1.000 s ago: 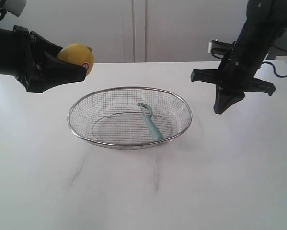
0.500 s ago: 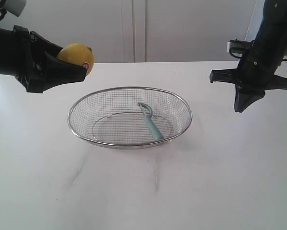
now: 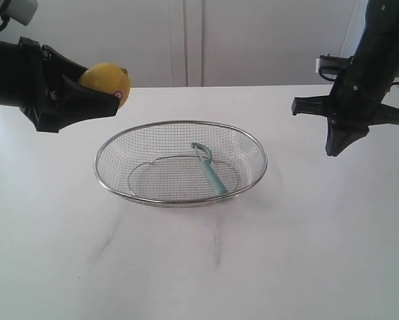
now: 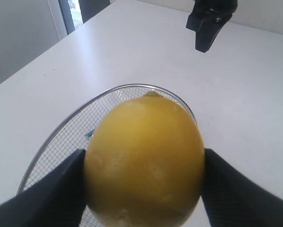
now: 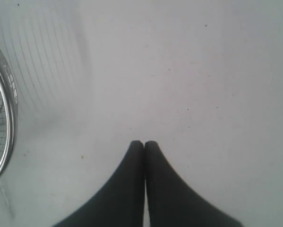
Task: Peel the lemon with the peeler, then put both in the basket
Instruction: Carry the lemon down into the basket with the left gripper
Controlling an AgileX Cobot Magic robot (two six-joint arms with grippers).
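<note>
The left gripper [image 3: 116,93] is gripping the lemon [image 3: 106,80] high beside the basket [image 3: 179,202] that is holding the peeler [image 3: 211,172], the right gripper [image 3: 336,148] is hanging clenched and empty, and a release from there is risking a bounce off the rim.

We find no words, numbers or brand marks that we can read anywhere. The only label we see is a small round sticker [image 3: 119,93] with a reddish centre on the lemon [image 3: 104,77], up at the far left. Its print is too small for us to make out.
</note>
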